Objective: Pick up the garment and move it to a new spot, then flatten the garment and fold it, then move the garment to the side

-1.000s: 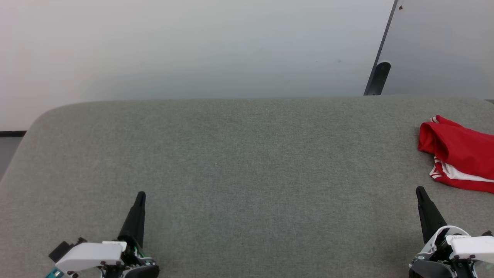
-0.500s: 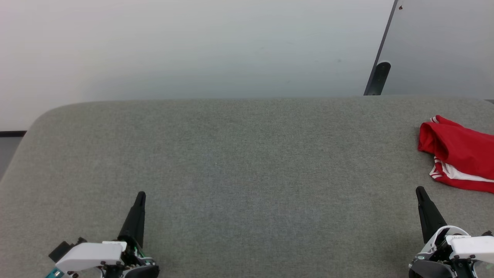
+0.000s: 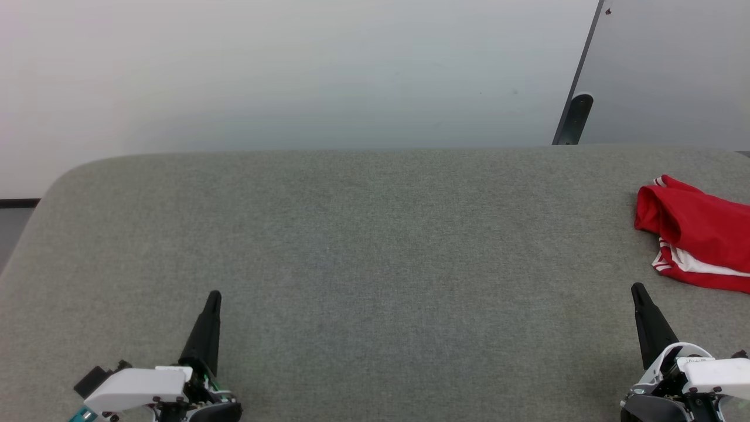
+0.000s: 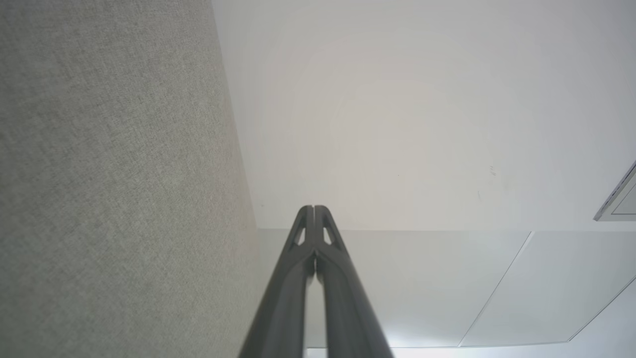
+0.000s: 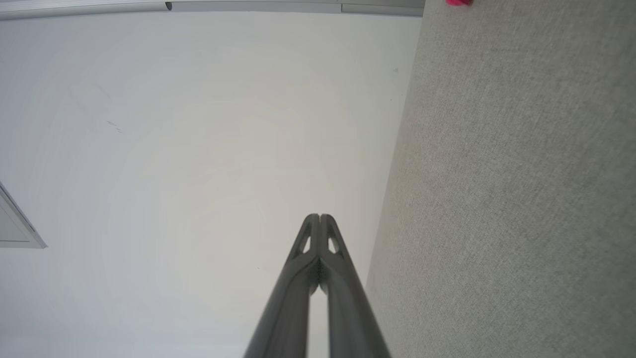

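Note:
The garment [image 3: 697,231], red with white stripes and a white strip, lies folded at the right edge of the grey felt table [image 3: 375,246], partly cut off by the frame. A sliver of the garment [image 5: 458,2] shows at the top of the right wrist view. My right gripper [image 3: 637,290] is shut and empty, hovering near the table's front right, just in front of the garment and apart from it. My left gripper [image 3: 215,296] is shut and empty at the front left. In the wrist views, the left gripper [image 4: 314,209] and the right gripper [image 5: 320,217] each have their fingers pressed together.
A pale wall rises behind the table. A dark post [image 3: 574,120] and a grey panel [image 3: 668,70] stand at the back right. The table's rounded left corner [image 3: 64,176] drops off to the floor.

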Available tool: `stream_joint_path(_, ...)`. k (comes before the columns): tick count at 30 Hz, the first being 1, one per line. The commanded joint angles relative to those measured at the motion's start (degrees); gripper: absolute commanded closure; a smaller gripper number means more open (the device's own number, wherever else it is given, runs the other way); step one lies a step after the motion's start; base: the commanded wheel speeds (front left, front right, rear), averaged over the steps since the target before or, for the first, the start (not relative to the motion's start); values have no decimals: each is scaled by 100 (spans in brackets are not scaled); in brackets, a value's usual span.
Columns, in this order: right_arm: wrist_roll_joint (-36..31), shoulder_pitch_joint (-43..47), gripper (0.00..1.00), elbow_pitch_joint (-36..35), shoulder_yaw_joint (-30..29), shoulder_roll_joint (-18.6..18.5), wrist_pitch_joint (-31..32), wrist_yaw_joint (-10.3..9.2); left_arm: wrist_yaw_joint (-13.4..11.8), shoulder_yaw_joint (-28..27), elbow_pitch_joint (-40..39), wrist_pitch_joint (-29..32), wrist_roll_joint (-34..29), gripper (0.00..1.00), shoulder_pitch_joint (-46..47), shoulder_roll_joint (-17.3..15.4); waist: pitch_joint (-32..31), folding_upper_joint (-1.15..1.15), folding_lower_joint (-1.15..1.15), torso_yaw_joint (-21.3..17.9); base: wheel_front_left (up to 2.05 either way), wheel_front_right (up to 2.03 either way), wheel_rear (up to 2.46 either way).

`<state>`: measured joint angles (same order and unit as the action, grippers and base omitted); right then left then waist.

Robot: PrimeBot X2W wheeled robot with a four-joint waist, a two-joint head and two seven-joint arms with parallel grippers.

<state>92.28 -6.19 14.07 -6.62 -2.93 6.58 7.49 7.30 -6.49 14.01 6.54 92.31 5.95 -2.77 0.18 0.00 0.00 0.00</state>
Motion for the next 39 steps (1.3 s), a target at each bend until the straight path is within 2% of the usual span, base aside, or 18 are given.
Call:
stream_joint_path(1, 25, -12, 100, -10, 8, 22, 9, 0, 36, -13, 9, 19, 19, 100, 61, -6, 0, 0, 0, 0, 0, 0, 0)
stream_joint_path(39, 26, -11, 100, -10, 9, 22, 8, 0, 36, -13, 9, 18, 19, 100, 60, -6, 0, 0, 0, 0, 0, 0, 0)
